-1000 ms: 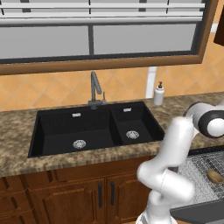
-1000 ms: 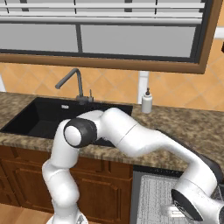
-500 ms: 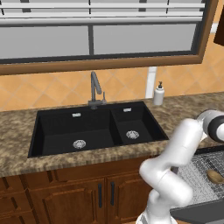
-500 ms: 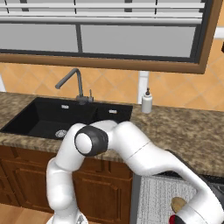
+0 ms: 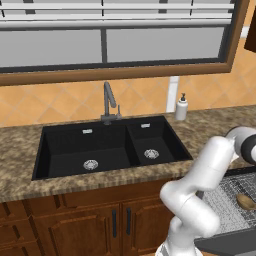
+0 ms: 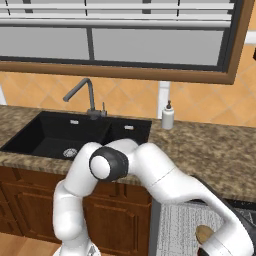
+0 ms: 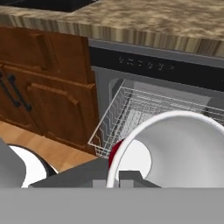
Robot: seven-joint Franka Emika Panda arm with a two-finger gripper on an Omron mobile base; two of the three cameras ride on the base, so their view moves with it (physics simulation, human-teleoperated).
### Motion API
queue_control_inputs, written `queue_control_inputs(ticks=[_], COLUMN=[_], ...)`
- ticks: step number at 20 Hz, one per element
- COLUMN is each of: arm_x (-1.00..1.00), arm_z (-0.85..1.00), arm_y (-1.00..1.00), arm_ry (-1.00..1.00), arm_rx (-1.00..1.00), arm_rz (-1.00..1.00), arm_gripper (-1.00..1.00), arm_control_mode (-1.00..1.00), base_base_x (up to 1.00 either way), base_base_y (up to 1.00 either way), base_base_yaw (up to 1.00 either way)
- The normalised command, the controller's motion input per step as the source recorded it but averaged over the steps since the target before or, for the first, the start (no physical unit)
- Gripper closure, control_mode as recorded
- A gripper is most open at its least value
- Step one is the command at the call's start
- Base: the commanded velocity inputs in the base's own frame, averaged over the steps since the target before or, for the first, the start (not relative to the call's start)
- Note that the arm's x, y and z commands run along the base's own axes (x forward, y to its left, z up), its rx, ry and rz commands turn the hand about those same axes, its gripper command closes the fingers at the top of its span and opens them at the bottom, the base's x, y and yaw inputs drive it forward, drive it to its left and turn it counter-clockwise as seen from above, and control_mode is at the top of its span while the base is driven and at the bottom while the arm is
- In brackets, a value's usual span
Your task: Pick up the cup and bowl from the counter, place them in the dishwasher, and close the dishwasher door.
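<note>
The hand view has the red cup (image 7: pixel 114 153) with its whitish inside just above my fingertips, in front of the rack's near corner, and my gripper (image 7: pixel 118 180) is shut on it. Behind the cup stands the open dishwasher (image 7: pixel 148 65) with its grey wire rack (image 7: pixel 131 113). The dark door (image 7: pixel 72 176) lies folded down below. The tan bowl (image 5: pixel 246 201) rests in the rack (image 5: pixel 227 200) at the lower right of the left base view, and the right base view has the bowl (image 6: pixel 204 233) beside my forearm. The counter (image 5: pixel 210 125) runs above the dishwasher.
A black double sink (image 5: pixel 105 147) with a faucet (image 5: pixel 107 102) is set into the counter, and a white soap dispenser (image 5: pixel 181 108) stands against the back wall. Brown cabinet doors (image 7: pixel 48 83) with dark handles flank the dishwasher on the left. Wooden floor (image 7: pixel 43 146) lies below.
My arm has swung lower and further right toward the dishwasher, its elbow dropping a little. The bowl in the rack has stayed put.
</note>
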Motion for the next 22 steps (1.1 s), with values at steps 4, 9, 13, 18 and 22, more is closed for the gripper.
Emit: queue_control_inputs(ticks=[4,9,13,18,22], arm_x=[0.28,0.37,0.11,0.01,0.28], arm_z=[-0.36,-0.25,-0.12,-0.23,-0.22], arm_y=[0.22,0.23,0.35,0.36,0.14], arm_ry=[0.21,0.32,0.10,-0.01,0.00], arm_rx=[-0.20,-0.19,-0.02,0.00,0.00], arm_rz=[0.00,0.00,0.00,0.00,0.01], arm_gripper=[1.00,1.00,1.00,1.00,1.00], arm_control_mode=[-1.00,-1.00,-1.00,-1.00,-1.00], base_base_x=[0.00,0.00,0.00,0.00,0.00], base_base_y=[0.00,0.00,0.00,0.00,0.00], base_base_yaw=[0.00,0.00,0.00,0.00,0.00])
